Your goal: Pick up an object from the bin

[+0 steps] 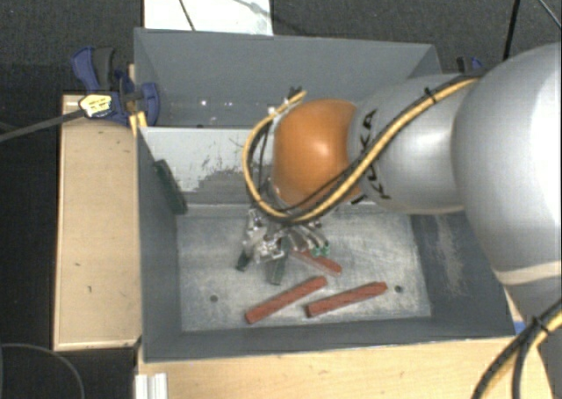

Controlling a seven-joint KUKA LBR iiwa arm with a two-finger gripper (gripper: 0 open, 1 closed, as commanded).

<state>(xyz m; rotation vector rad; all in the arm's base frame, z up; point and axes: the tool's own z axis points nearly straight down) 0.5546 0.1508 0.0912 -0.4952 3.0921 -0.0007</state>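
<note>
Hovering: end effector (263, 257) low over mid bin (158, 301), perhaps touching its floor
Grip: cannot tell
Nearest: brown stick (285, 299), just in front
Beside it: second stick (345, 298)

Fat silver-grey arm (492, 151), smooth rounded links, pale seam band on the nearest link. Glossy orange dome cover (312, 155) at wrist. Black KUKA lettering (367, 155) beside the dome. Yellow and black cables (263, 199) loop round the cover. Small metal gripper (262, 257), silver with dark parts.
</note>
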